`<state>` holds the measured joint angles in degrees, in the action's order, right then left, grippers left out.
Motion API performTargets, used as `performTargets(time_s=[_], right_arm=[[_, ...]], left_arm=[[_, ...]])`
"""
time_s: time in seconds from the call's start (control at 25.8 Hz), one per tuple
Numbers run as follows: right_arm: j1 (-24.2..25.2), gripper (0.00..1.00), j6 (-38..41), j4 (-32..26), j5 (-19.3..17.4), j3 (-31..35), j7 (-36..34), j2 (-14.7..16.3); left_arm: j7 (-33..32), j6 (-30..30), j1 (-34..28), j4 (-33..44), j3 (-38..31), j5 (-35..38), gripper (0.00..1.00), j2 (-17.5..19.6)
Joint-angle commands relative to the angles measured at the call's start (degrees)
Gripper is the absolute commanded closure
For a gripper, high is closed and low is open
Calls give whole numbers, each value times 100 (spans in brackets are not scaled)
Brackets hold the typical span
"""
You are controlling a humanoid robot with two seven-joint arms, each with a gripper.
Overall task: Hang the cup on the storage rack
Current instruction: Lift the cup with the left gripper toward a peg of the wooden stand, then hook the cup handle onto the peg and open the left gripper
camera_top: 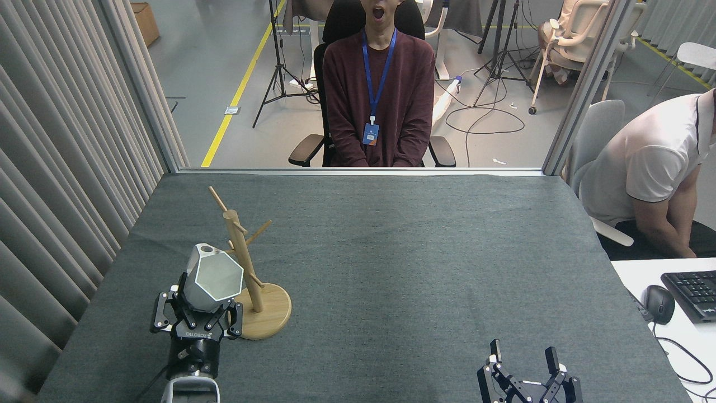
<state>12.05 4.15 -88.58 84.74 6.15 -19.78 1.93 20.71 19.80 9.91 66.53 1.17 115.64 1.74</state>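
Cup (212, 277), white and faceted, sits pinched in the left hand (197, 319), gripped low on its body by the dark fingers (184, 310) that close on it from both sides. It is tipped, open mouth facing toward the camera and slightly right; a small round hole shows on the upper facet near the rim. The cup is lifted clear of the table (391, 268).

Storage rack (246, 263) stands just right of and beyond the left hand: light wood, round disc base flat on the table, upright post, thin pegs angling upward. The cup's right edge overlaps the lower post in this view; whether they touch cannot be told. One short peg shows just right of the cup's lower edge. The cup's hole is not on any peg. The hand's right finger sits over the left edge of the disc base in the view.

Right hand (526, 364) is low, well apart to the right of the left hand, fingers spread with nothing between them.

Table covered in dark grey cloth. Beyond its far edge, a person in a maroon top with a blue lanyard (379, 84) sits in a black chair. Another person in a white shirt (654, 162) leans forward far right, near a keyboard (693, 291) and mouse (660, 302).
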Motion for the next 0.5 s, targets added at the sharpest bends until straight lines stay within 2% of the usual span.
performTargets(time_s=[0.0,0.08,0.12,0.46], right_arm=[[-36,2,6,42,-1,18,1,0],[-54,2,6,60,-1,18,1,0],[-54,2,6,69,-1,18,1,0],[-71,2,6,86,-1,18,1,0]], left_arm=[[20,6,11,-61,15,20,23,-7],[38,6,11,-61,15,46,7,-16],[38,6,11,-61,15,46,4,-25],[12,-12,-121,-61,23,29,1,-104]])
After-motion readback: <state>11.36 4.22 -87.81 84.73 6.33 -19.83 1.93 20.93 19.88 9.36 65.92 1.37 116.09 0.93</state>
